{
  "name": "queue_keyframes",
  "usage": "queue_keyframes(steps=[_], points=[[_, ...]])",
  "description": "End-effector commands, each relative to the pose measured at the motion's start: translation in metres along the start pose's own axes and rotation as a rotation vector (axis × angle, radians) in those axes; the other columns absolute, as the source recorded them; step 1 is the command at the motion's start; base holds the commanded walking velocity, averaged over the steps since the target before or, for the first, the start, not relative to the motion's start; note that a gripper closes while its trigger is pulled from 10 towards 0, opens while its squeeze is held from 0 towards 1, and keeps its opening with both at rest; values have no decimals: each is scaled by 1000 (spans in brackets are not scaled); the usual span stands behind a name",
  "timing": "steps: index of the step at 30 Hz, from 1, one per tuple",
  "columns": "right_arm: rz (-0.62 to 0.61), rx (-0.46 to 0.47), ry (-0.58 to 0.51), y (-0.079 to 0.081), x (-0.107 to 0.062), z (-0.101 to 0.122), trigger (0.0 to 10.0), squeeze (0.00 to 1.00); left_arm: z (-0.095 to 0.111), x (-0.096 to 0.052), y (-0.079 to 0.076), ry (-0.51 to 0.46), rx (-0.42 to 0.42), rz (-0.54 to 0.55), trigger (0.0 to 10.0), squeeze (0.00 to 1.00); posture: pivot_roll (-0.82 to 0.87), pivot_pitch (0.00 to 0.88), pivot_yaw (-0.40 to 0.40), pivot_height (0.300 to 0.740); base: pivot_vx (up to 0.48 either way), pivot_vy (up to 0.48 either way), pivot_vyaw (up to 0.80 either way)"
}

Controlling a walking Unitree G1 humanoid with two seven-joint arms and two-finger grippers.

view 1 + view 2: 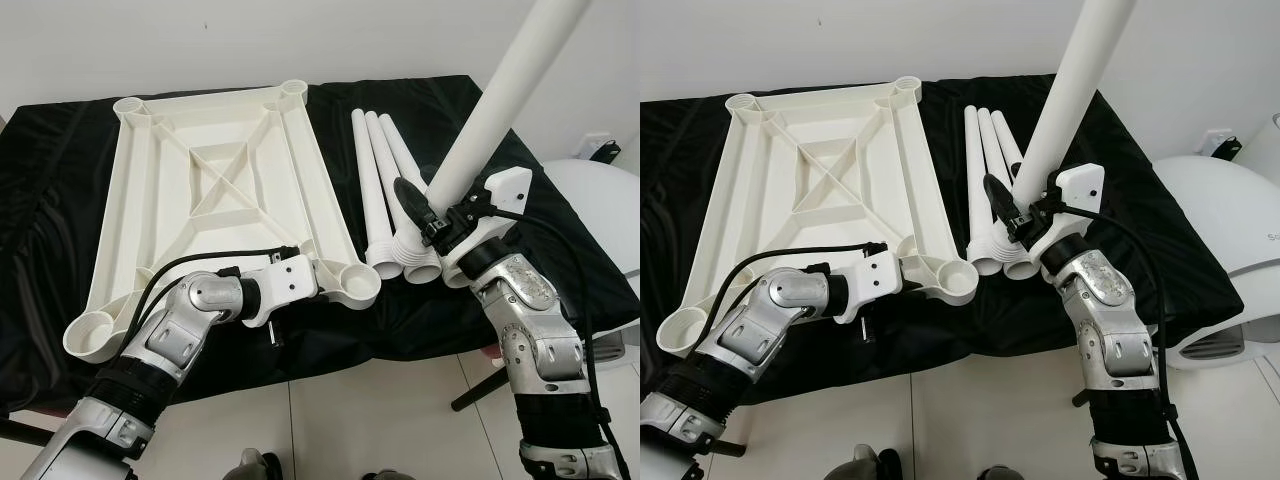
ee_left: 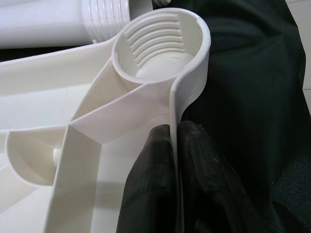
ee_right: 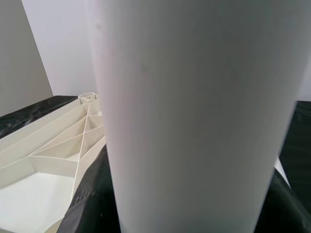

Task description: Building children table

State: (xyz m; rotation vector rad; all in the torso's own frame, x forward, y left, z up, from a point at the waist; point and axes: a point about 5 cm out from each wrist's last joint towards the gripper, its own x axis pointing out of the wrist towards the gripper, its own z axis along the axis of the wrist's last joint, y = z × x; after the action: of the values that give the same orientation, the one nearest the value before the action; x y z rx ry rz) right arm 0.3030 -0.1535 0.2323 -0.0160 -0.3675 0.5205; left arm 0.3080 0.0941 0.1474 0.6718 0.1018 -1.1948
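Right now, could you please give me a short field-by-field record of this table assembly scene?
Surface: black cloth over a low platform
Tabletop: white tabletop lying underside up, ribs and corner sockets exposed
Near socket: threaded socket at the near right corner, no leg in it
Left gripper: left gripper pinched shut on the tabletop rim beside that socket
Right gripper: right gripper shut on a white leg, held raised and tilted
Spare legs: three legs lying side by side right of the tabletop
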Motion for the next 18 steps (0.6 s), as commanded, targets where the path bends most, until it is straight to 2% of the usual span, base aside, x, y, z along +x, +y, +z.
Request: queue_keyframes(steps=[1, 6, 10, 11, 12, 18], points=[[18, 5, -11, -1, 4, 1, 10000, 0, -25, 5, -17, 56, -164, -30, 10000, 0, -35, 152, 13, 740, 0, 0, 0], [60, 25, 5, -1, 13, -7, 10000, 0, -20, 2, -11, 25, -227, 32, 10000, 0, -24, 148, 5, 740, 0, 0, 0], [91, 45, 12, 1, 16, -9, 10000, 0, -19, 2, -9, 26, -228, 49, 10000, 0, -20, 147, 2, 740, 0, 0, 0], [133, 70, 15, 4, 19, -11, 10000, 0, -18, 1, -8, 33, -216, 58, 10000, 0, -14, 146, 0, 740, 0, 0, 0], [179, 96, 13, 8, 21, -13, 10000, 0, -18, 1, -7, 38, -240, 67, 10000, 0, -10, 148, -4, 740, 0, 0, 0], [271, 149, 3, 15, 25, -17, 10000, 0, -15, -1, -6, 38, -275, 74, 10000, 0, -1, 151, -10, 740, 0, 0, 0]])
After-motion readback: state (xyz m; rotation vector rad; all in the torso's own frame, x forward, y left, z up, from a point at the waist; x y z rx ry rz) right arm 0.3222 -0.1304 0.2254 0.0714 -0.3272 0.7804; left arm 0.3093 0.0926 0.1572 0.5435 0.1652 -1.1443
